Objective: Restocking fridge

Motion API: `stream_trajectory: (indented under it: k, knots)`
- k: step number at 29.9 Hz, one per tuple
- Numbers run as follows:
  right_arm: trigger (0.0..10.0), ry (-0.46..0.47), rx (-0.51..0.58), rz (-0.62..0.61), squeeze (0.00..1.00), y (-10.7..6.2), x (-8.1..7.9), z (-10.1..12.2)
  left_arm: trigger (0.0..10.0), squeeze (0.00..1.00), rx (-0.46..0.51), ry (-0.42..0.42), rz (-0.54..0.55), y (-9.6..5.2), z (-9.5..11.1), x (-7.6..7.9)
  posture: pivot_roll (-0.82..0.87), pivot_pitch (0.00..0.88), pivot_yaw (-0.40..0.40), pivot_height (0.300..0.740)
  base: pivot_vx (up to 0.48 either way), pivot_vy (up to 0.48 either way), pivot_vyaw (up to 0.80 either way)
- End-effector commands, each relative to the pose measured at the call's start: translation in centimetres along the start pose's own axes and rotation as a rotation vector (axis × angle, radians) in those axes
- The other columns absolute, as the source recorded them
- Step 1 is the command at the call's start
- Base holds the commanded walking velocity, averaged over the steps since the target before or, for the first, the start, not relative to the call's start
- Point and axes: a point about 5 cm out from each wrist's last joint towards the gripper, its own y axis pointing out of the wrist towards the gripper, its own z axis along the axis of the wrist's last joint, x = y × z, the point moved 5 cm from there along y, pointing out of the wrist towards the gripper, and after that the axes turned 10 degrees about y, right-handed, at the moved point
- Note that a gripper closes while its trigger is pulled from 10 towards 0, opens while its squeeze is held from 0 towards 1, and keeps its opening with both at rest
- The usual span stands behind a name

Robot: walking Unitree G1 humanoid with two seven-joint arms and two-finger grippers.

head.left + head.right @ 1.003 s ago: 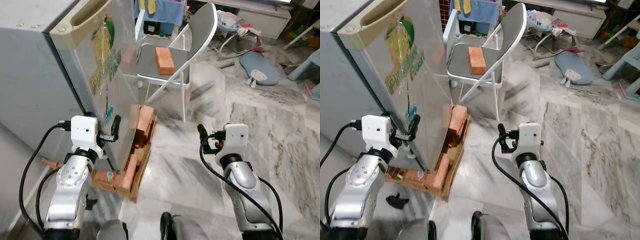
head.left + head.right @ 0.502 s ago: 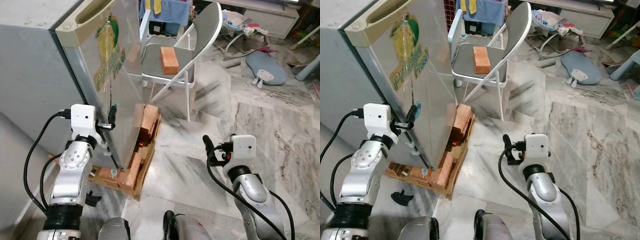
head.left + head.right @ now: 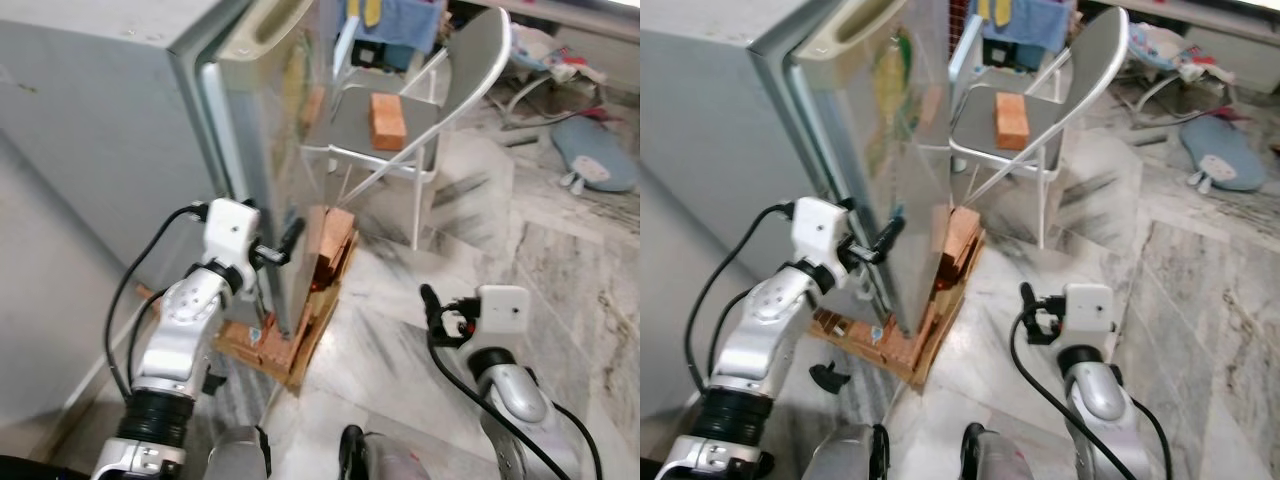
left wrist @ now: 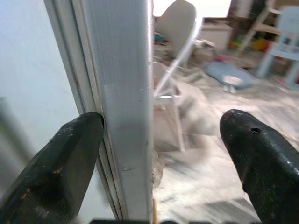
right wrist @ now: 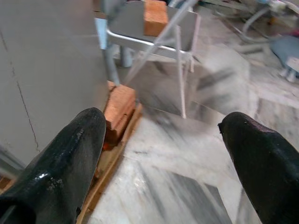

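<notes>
The tall grey metal fridge (image 3: 130, 130) is seen at the robot's left, resting on a low stack of orange bricks and wooden boards (image 3: 300, 320). Its silver door (image 3: 275, 150), printed with a green and yellow sticker, is now swung a little out from the cabinet, so that its narrow front edge is turned toward the camera; half a second ago the door was seen lying closer against the body. The whole scene is also shifted rightward in the head views, which is owed to the camera.

The left tool (image 3: 283, 243) is set at the door's free edge, lower than the handle recess. In the left wrist view its two black fingers (image 4: 51, 172) are spread wide, one on each side of the door edge (image 4: 124, 121), with one finger touching the edge and the other well apart from it. Nothing is gripped. The right tool (image 3: 432, 305) is held low over the floor with its fingers wide apart and nothing between them.

A white and grey marble floor (image 3: 560, 250) is laid through the room. A grey folding metal chair (image 3: 420, 120) is placed just beyond the fridge, and a single orange brick (image 3: 386, 120) is lying on its seat. A blue cushion (image 3: 598, 165) is seen further back on the floor.
</notes>
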Motion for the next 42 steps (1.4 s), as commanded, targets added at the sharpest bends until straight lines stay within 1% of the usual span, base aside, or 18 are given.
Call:
stream_trajectory:
  k: [1, 2, 3, 4, 5, 6, 9, 11, 13, 16, 18, 20, 21, 25, 28, 30, 33, 42]
  knots:
    - [10.0, 0.022, -0.006, -0.059, 0.0, -0.8, 1.3, 0.0, 10.0, 0.0, 0.175, 0.067, -0.236, 1.7, 5.8, 5.1, 0.04, 0.119, 0.008, 0.74, 0.0, 0.0, 0.0]
    - [10.0, 0.023, -0.009, -0.068, 0.0, -1.1, 1.6, -0.1, 10.0, 0.0, 0.21, 0.057, -0.308, 1.8, 7.0, 6.9, 0.04, 0.117, 0.009, 0.74, 0.0, 0.0, 0.0]
    - [10.0, 0.016, -0.012, -0.073, 0.0, -1.3, 1.7, -0.2, 10.0, 0.0, 0.234, 0.048, -0.357, 1.7, 7.8, 8.1, 0.04, 0.117, 0.011, 0.74, 0.0, 0.0, 0.0]
    - [10.0, 0.012, -0.011, -0.079, 0.0, -1.4, 1.8, -0.2, 10.0, 0.0, 0.247, 0.039, -0.39, 1.6, 8.3, 8.9, 0.03, 0.117, 0.014, 0.74, 0.0, 0.0, 0.0]
    - [10.0, 0.014, -0.009, -0.092, 0.0, -1.4, 1.9, -0.2, 10.0, 0.0, 0.26, -0.004, -0.436, 1.3, 8.7, 10.0, 0.03, 0.117, 0.015, 0.74, 0.0, 0.0, 0.0]
    - [10.0, 0.014, -0.005, -0.095, 0.0, -1.3, 1.8, -0.1, 10.0, 0.0, 0.255, -0.026, -0.438, 1.3, 8.6, 10.1, 0.02, 0.116, 0.016, 0.74, 0.0, 0.0, 0.0]
    - [10.0, 0.015, 0.007, -0.095, 0.0, -1.1, 1.6, 0.2, 10.0, 0.0, 0.234, -0.029, -0.428, 1.0, 7.7, 9.7, 0.02, 0.115, 0.017, 0.74, 0.0, 0.0, 0.0]
    - [10.0, 0.017, 0.007, -0.094, 0.0, -1.0, 1.5, 0.2, 10.0, 0.0, 0.216, -0.051, -0.398, 0.9, 7.1, 9.0, 0.03, 0.114, 0.017, 0.74, 0.0, 0.0, 0.0]
    - [10.0, 0.02, 0.005, -0.094, 0.0, -0.9, 1.4, 0.1, 10.0, 0.0, 0.184, -0.065, -0.328, 1.0, 6.4, 7.5, 0.04, 0.112, 0.015, 0.74, 0.0, 0.0, 0.0]
    - [10.0, 0.025, 0.002, -0.089, 0.0, -0.7, 1.2, 0.0, 10.0, 0.0, 0.127, -0.025, -0.175, 1.1, 5.0, 4.5, 0.05, 0.108, 0.008, 0.74, 0.0, 0.0, 0.0]
    - [10.0, 0.025, 0.003, -0.084, 0.0, -0.5, 1.1, 0.0, 10.0, 0.0, 0.104, -0.039, -0.131, 0.8, 4.5, 3.2, 0.05, 0.108, 0.006, 0.74, 0.0, 0.0, 0.0]
    - [10.0, 0.024, 0.004, -0.079, 0.0, -0.3, 1.0, 0.1, 10.0, 0.0, 0.113, -0.055, -0.089, 0.4, 4.4, 2.0, 0.06, 0.105, 0.0, 0.74, 0.0, 0.0, 0.0]
    - [10.0, 0.025, 0.003, -0.076, 0.0, 0.0, 0.9, 0.1, 10.0, 0.0, 0.102, -0.044, -0.056, 0.1, 4.0, 1.2, 0.06, 0.102, -0.005, 0.74, 0.255, -0.405, 0.0]
    - [10.0, 0.026, 0.008, -0.07, 0.0, 0.3, 0.7, 0.3, 10.0, 0.0, 0.092, -0.035, -0.052, 0.0, 3.7, 1.1, 0.06, 0.099, -0.011, 0.74, 0.064, -0.413, -0.3]
    - [10.0, 0.022, 0.014, -0.066, 0.0, 0.6, 0.5, 0.4, 10.0, 0.0, 0.089, -0.031, -0.069, 0.1, 3.7, 1.7, 0.06, 0.099, -0.011, 0.74, 0.0, -0.435, 0.0]
    - [10.0, 0.018, 0.019, -0.063, 0.0, 0.9, 0.3, 0.7, 10.0, 0.0, 0.086, -0.027, -0.093, 0.3, 3.7, 2.6, 0.06, 0.119, -0.01, 0.74, 0.0, -0.461, 0.0]
    - [10.0, 0.017, 0.02, -0.063, 0.0, 1.0, 0.3, 0.6, 10.0, 0.0, 0.09, -0.029, -0.102, 0.3, 3.8, 3.1, 0.06, 0.111, -0.01, 0.74, 0.0, -0.467, 0.0]
    - [10.0, 0.014, 0.02, -0.064, 0.0, 1.1, 0.3, 0.6, 10.0, 0.0, 0.079, -0.032, -0.103, 0.2, 3.5, 3.2, 0.06, 0.113, -0.01, 0.74, 0.0, -0.471, 0.0]
